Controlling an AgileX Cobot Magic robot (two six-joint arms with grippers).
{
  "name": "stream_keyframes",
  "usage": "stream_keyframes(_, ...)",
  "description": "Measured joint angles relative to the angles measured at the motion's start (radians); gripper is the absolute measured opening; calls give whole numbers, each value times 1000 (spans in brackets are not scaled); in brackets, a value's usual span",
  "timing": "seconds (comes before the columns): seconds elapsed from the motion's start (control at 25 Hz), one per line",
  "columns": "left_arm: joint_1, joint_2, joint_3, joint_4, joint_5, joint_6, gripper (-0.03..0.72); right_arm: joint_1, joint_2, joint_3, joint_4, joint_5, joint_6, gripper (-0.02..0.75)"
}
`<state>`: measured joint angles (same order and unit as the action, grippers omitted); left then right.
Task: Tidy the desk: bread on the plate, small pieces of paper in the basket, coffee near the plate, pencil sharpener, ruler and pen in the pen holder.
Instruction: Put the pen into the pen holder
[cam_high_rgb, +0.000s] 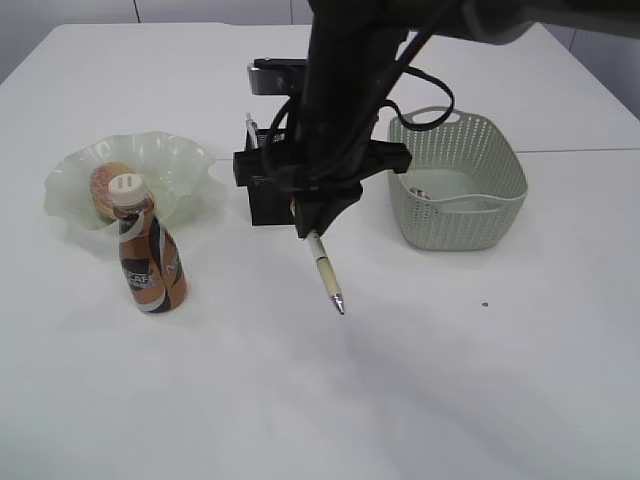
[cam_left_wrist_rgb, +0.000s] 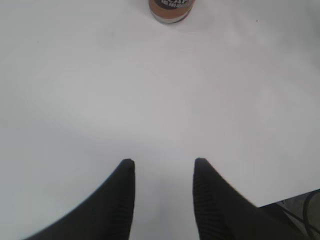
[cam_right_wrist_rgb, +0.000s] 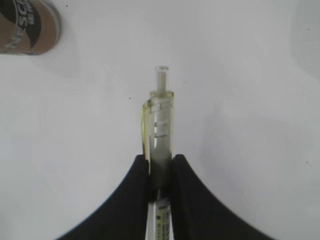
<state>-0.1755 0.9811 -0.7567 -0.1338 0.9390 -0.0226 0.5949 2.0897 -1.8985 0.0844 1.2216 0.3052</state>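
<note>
- The black pen holder (cam_high_rgb: 268, 180) stands on the white worktop (cam_high_rgb: 400, 380); something pale sticks up from it, too blurred to name.
- Left of the holder, the wavy plate (cam_high_rgb: 190, 165) carries bread (cam_high_rgb: 105, 182); the coffee bottle (cam_high_rgb: 150, 255) stands just before it.
- Right of the holder, the green basket (cam_high_rgb: 490, 210) holds small scraps.
- The right gripper (cam_right_wrist_rgb: 161, 162) hangs just in front of the holder, jaws clamped on the pen (cam_high_rgb: 326, 272), tip slanting downward.
- The left gripper (cam_left_wrist_rgb: 164, 167) hovers over bare worktop, jaws partly apart, holding nothing.
</note>
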Motion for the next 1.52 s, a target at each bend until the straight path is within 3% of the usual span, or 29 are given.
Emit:
stream_keyframes(0.24,0,0,0,0,8,0,290,-66,-121,199,8,-38,-75,71)
stream_keyframes(0.64,0,0,0,0,10,0,290,-178,-425,657,113,-437,-278,70)
stream_keyframes(1.0,0,0,0,0,10,0,290,-189,-433,700,288,-872,-507,70)
stream_keyframes(1.28,0,0,0,0,8,0,290,-189,-381,701,324,-1250,-542,70)
stream_keyframes(1.52,0,0,0,0,0,0,290,-189,-287,633,324,-1376,-531,70)
